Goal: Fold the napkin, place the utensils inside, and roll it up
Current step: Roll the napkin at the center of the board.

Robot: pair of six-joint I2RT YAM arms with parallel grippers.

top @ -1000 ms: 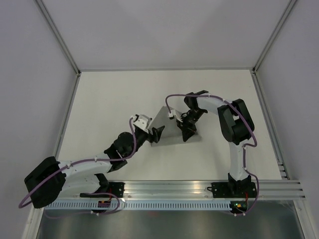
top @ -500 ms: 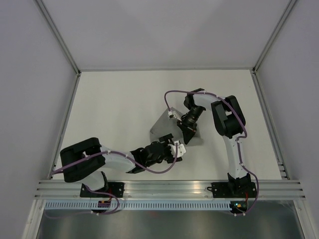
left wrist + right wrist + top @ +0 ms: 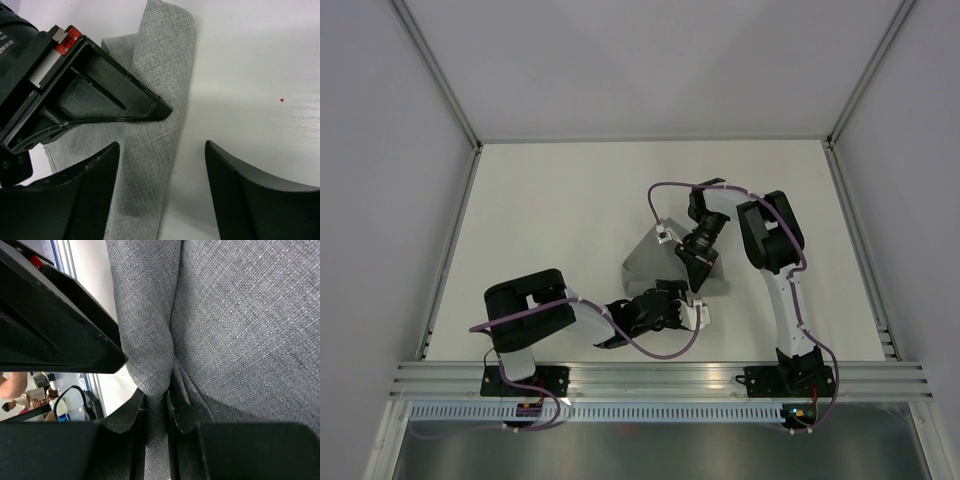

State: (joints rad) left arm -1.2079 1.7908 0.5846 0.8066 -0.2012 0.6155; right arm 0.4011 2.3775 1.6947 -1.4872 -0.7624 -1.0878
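Close to the near edge of the desk [image 3: 550, 220], a little right of its middle, the left gripper [image 3: 672, 302] lies low and points toward the right. Its jaws stand apart. In its wrist view the folded edge of the napkin [image 3: 655, 255] lies in the gap between them, ungripped. The napkin is a grey wedge of cloth spread around the middle of the desk, just beyond that gripper. At the napkin's near right corner the right gripper [image 3: 697, 268] points down, its jaws clamped on a pinched ridge of the cloth.
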